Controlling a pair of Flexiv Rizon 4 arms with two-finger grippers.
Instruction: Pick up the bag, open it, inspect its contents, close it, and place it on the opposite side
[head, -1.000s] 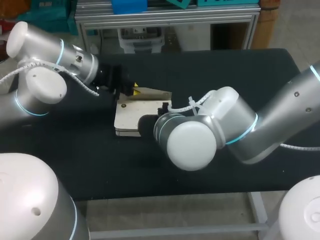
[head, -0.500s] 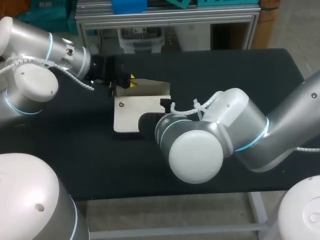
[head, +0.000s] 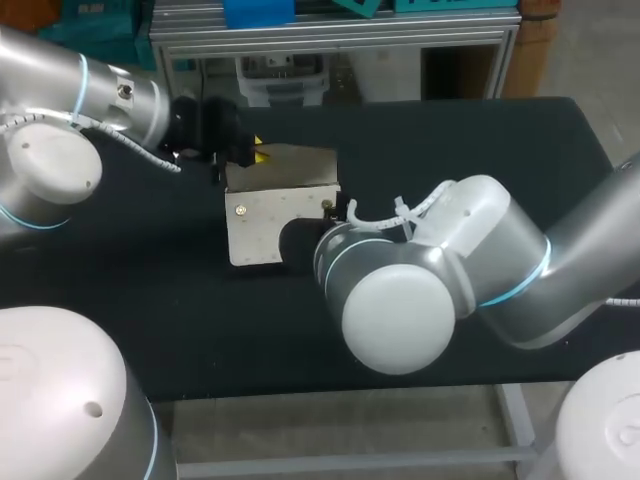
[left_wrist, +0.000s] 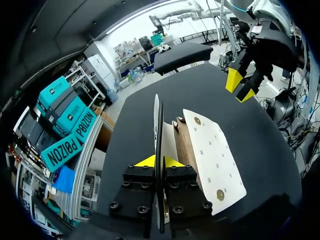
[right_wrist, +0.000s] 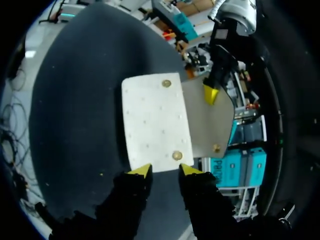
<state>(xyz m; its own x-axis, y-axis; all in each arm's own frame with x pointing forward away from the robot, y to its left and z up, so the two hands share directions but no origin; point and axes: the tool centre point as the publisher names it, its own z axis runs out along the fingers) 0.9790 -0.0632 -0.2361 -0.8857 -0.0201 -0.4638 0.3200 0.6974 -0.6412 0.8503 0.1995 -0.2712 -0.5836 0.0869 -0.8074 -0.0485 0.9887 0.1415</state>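
Note:
The white bag (head: 262, 228) is held up over mid-table with its flap (head: 290, 168) raised off the body. My left gripper (head: 256, 153) is shut on the flap's far left edge. In the left wrist view the flap (left_wrist: 158, 125) runs edge-on between the left gripper's (left_wrist: 158, 161) yellow tips, with the white body (left_wrist: 212, 155) beside it. My right gripper (right_wrist: 162, 171) stands open just at the bag's (right_wrist: 156, 122) right edge, close to a brass snap (right_wrist: 173, 155). In the head view its fingers are hidden behind its own wrist. It also shows as the right gripper (left_wrist: 239, 87) beyond the bag.
The black table (head: 480, 140) stretches well to the right of the bag and toward the front edge. My right arm's bulky elbow (head: 400, 310) hangs over the front middle. The left arm (head: 60, 110) comes in over the back left corner.
My left gripper has pulled the flap up and back toward the far left, opening the bag wider. The right arm has shifted slightly right, off the bag's top.

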